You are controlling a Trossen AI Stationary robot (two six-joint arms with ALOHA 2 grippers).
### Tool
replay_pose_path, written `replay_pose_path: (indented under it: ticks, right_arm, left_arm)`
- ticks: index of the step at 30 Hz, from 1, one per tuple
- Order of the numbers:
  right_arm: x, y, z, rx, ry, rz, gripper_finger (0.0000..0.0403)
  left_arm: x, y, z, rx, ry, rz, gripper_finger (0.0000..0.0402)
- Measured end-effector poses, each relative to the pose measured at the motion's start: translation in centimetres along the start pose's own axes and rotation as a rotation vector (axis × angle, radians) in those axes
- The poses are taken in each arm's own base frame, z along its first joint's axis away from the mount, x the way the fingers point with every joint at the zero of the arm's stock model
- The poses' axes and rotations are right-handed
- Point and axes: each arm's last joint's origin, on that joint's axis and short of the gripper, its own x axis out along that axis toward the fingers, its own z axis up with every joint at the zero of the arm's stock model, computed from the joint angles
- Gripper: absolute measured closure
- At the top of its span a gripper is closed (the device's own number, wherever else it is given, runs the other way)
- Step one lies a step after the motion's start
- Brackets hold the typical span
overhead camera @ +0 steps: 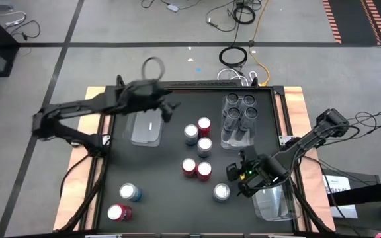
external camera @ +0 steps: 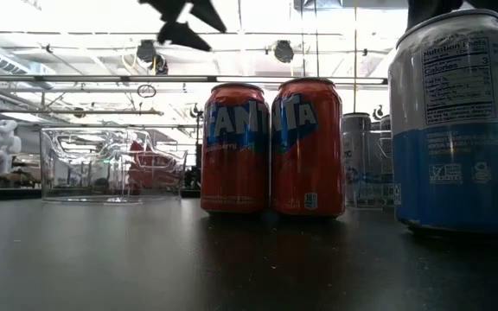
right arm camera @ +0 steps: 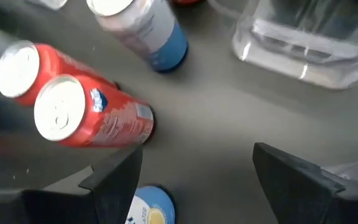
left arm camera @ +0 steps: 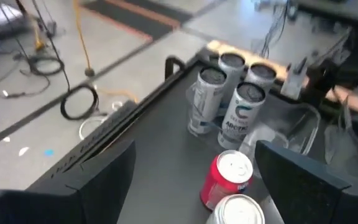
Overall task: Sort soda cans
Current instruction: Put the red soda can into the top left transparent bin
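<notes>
We see every soda can outside the trays standing upright on the black table top (overhead camera: 157, 198), long axis vertical and silvery lid up. Four dark grey cylindrical cans (overhead camera: 239, 110) sit packed two by two inside a clear rectangular plastic tray (overhead camera: 237, 138) near the far right edge. In the middle, a red can (overhead camera: 204, 125) and two blue-and-silver cans (overhead camera: 191, 133) form a tight cluster; just nearer stand a pair of red cans (overhead camera: 196, 168) touching each other, with another blue-and-silver can (overhead camera: 221, 192) beside them. A blue-and-silver can (overhead camera: 129, 192) and a red can (overhead camera: 118, 212) stand apart by the near left corner, with open table around them. The left gripper (overhead camera: 169, 109) hangs released above an empty clear tray (overhead camera: 146, 130), holding nothing. The right gripper (overhead camera: 239, 176) hovers with fingers spread and empty, between the lone blue-and-silver can and a third clear tray (overhead camera: 274, 201) at the near right edge.
</notes>
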Motion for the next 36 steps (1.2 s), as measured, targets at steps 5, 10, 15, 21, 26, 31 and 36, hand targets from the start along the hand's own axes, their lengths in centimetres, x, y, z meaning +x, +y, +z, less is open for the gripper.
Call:
replay_pose_path:
  ticks: [5, 10, 15, 21, 26, 31, 36]
  right_arm:
    - [0.6, -0.3, -0.5, -0.008, 0.011, 0.007, 0.0105]
    - [0.4, -0.4, -0.9, -0.047, 0.016, 0.011, 0.0105]
    - [0.2, -0.6, -1.2, -0.091, 0.019, 0.011, 0.0105]
    - [0.1, -0.7, -1.2, -0.143, 0.027, 0.000, 0.0105]
    - [-0.6, -1.3, -1.3, -0.171, 0.065, -0.022, 0.0105]
    - [-1.4, -2.0, -1.0, -0.163, 0.064, -0.037, 0.0105]
    - [-1.6, -2.2, -1.0, -0.153, 0.065, -0.036, 0.0105]
  left_arm:
    - [4.3, -0.6, 3.1, 0.052, 0.159, -0.053, 0.0061]
    - [8.7, -2.1, 3.6, 0.095, 0.313, -0.174, 0.0061]
    - [12.5, -4.0, 2.3, 0.188, 0.444, -0.234, 0.0061]
    - [15.8, -4.9, 0.1, 0.236, 0.533, -0.277, 0.0061]
    - [17.8, -5.0, -1.4, 0.208, 0.589, -0.267, 0.0061]
    - [19.2, -5.2, -2.4, 0.208, 0.592, -0.266, 0.0061]
    - [20.3, -5.2, -3.0, 0.225, 0.584, -0.216, 0.0061]
